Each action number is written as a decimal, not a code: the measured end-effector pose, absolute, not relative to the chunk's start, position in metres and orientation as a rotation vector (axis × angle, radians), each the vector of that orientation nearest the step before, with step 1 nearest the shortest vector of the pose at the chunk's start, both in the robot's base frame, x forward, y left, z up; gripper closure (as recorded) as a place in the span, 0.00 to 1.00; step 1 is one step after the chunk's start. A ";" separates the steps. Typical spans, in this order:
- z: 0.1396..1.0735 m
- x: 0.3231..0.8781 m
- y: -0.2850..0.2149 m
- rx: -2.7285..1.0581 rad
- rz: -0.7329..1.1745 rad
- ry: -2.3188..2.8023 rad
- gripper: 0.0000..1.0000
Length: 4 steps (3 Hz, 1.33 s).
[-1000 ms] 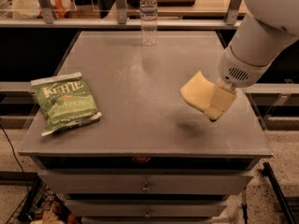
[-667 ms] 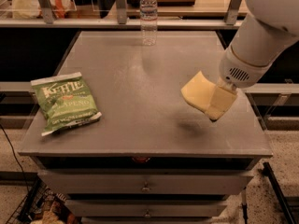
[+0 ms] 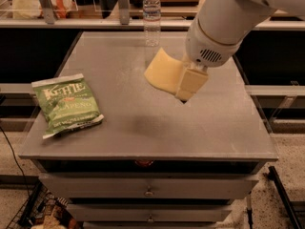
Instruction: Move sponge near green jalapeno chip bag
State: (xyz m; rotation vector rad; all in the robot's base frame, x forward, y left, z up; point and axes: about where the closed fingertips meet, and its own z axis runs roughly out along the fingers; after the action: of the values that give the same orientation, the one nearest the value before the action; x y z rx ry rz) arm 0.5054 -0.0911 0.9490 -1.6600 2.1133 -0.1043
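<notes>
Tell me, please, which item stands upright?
The bottle at the far edge; the bag lies flat, and the gripper, raised at centre, holds the sponge.

You are looking down on a grey square table [image 3: 190,132] with drawers in its front. On its left side, towards the front edge, the green jalapeno chip bag [image 3: 66,104] lies flat, label up. A clear water bottle [image 3: 151,15] stands upright at the far edge, near the middle. The gripper [image 3: 180,87] hangs above the table's centre right, clamped on the sponge [image 3: 161,73], which is clear of the surface.
</notes>
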 end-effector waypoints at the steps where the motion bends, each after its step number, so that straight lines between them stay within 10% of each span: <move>1: 0.949 0.505 -0.091 -1.660 -0.104 2.113 1.00; 4: 0.938 0.556 0.028 -1.960 0.002 1.714 1.00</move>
State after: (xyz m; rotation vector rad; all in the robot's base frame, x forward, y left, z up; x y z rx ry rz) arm 0.5556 0.0279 0.9383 -1.9602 1.7140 0.0025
